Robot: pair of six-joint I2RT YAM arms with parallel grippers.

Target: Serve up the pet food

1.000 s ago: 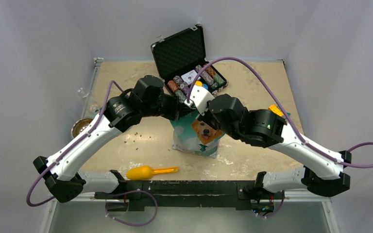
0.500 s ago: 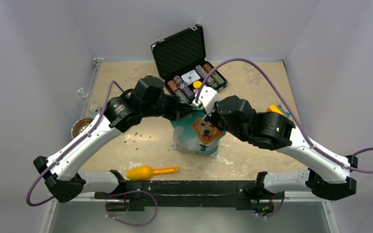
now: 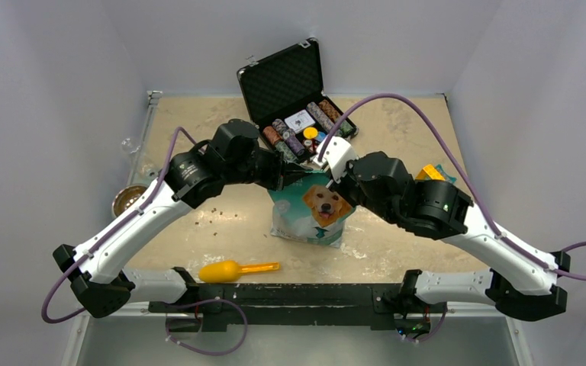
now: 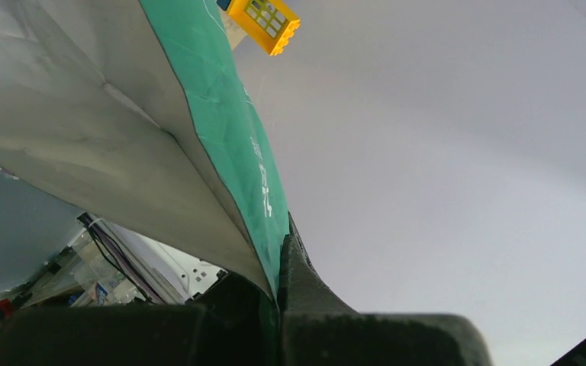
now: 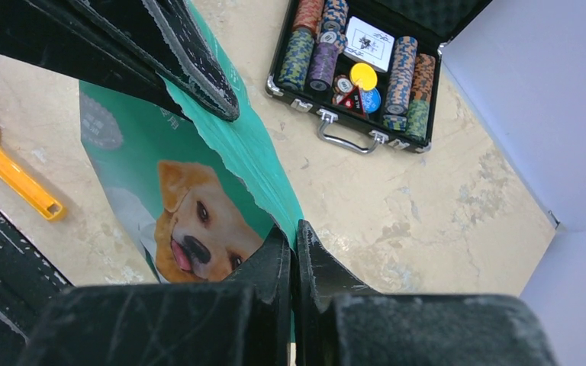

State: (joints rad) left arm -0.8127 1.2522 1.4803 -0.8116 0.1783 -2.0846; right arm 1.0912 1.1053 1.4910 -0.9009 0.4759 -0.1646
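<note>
The teal-green pouch (image 3: 314, 212) with the golden retriever's face stands upright at the table's middle. My left gripper (image 3: 290, 174) is shut on the pouch's top edge at its left side; the left wrist view shows the teal film (image 4: 233, 130) pinched between the jaws of the left gripper (image 4: 281, 263). My right gripper (image 3: 342, 191) is shut on the top edge at the right, and in the right wrist view this gripper (image 5: 293, 248) clamps the torn rim above the pouch's dog face (image 5: 198, 221). A few pellets of pet food (image 3: 212, 216) lie scattered left of the pouch. The pouch's contents are hidden.
A metal bowl (image 3: 127, 200) sits at the table's left edge. A yellow scoop (image 3: 236, 269) lies near the front edge. An open black case of poker chips (image 3: 297, 107) stands right behind the pouch. A yellow block (image 3: 433, 173) lies behind the right arm.
My right arm has shifted to the right with the pouch's rim in its jaws, sliding along the top edge. The left arm has hardly moved.
</note>
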